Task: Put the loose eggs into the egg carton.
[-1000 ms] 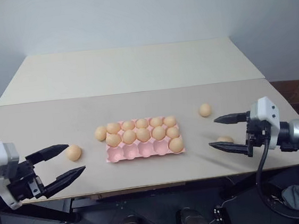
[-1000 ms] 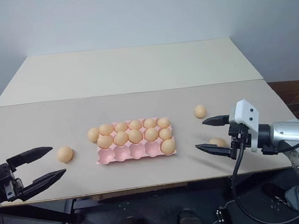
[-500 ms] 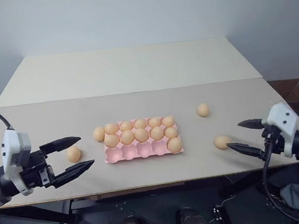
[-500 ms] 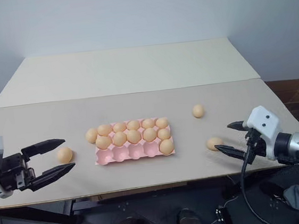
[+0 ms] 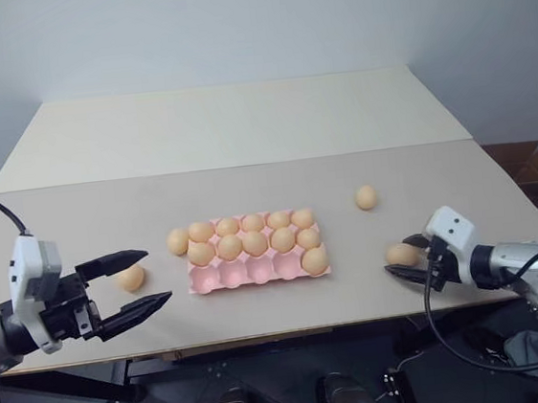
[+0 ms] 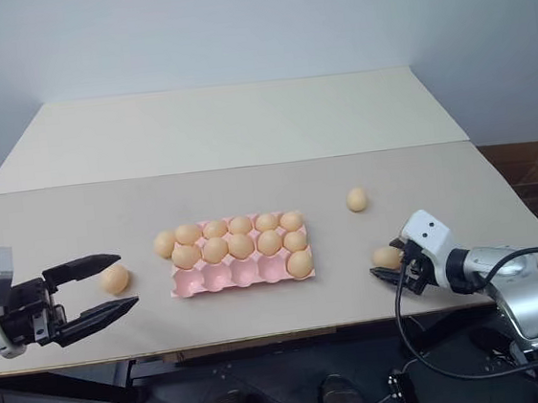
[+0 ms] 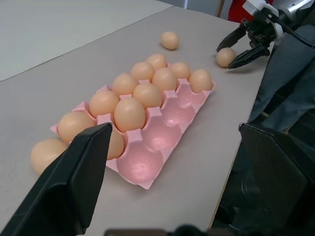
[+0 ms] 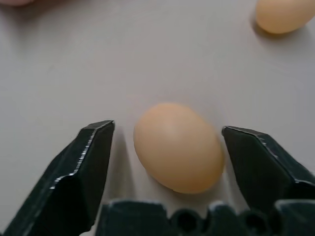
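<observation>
Plainly smooth tan-orange eggs (image 8: 178, 146); pink carton (image 5: 257, 272)

Prob. a lab/test rm: bare beige table (image 5: 242, 127), plain grey wall (image 5: 231, 23).

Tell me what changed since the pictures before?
The right gripper came down toward the table and its jaws, narrower than before, now straddle a loose egg, with gaps on both sides, so no grip yet. The left gripper kept its jaws open. The carton and other eggs stayed put.
</observation>
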